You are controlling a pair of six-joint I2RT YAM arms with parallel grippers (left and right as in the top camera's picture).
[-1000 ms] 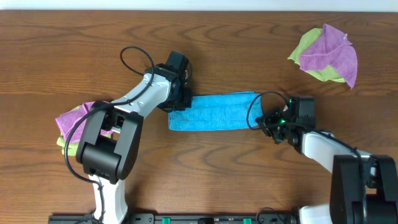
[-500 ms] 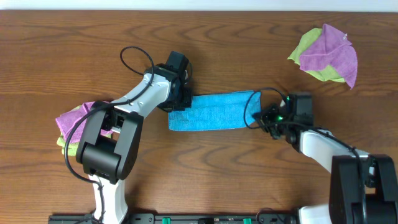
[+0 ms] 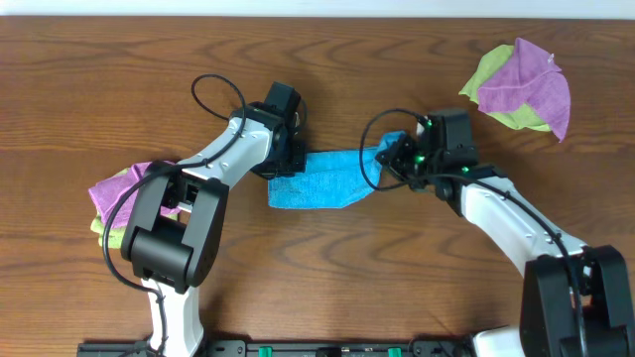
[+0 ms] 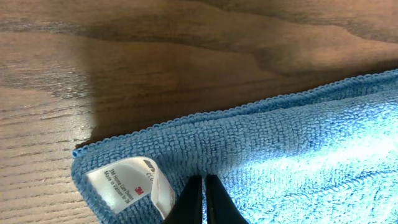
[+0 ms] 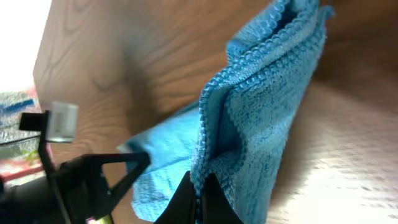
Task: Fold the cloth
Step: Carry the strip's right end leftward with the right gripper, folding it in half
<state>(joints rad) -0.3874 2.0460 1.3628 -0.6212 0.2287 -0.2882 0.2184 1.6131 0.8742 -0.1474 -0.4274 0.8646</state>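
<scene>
The bright blue cloth [image 3: 319, 179] lies as a folded strip in the middle of the table. My left gripper [image 3: 286, 162] is shut and presses down on its left end; the left wrist view shows the closed fingertips [image 4: 203, 196] on the cloth [image 4: 298, 149] beside its white label [image 4: 127, 180]. My right gripper [image 3: 394, 156] is shut on the cloth's right end and holds it lifted off the table, over the strip. In the right wrist view the fingers [image 5: 198, 190] pinch the doubled edge of the cloth [image 5: 261, 112].
A purple and lime-green cloth pile [image 3: 521, 86] lies at the far right. Another purple and green pile [image 3: 119, 193] lies at the left, beside the left arm. The wooden table [image 3: 397, 278] runs all round.
My right gripper has lifted the cloth's right end and carried it left and a little back, so the strip now looks shorter. The left gripper has stayed in place.
</scene>
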